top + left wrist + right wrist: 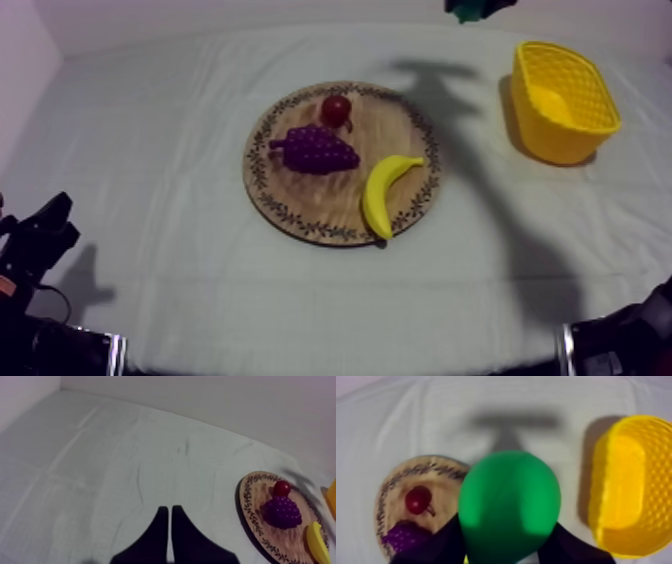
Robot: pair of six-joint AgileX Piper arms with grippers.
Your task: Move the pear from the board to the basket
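Pear (508,506) in R fingers (443,545), off board (397,487)

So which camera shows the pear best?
The right wrist view: the pear looms large, clamped in the right gripper between board and basket. The top view catches just a green sliver by its upper edge.

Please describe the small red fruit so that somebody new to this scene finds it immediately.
Find the round wooden board in the middle of the table. On it, near its far rim just behind the purple grapes, sits the small red fruit. It is the only red piece, and the smallest.
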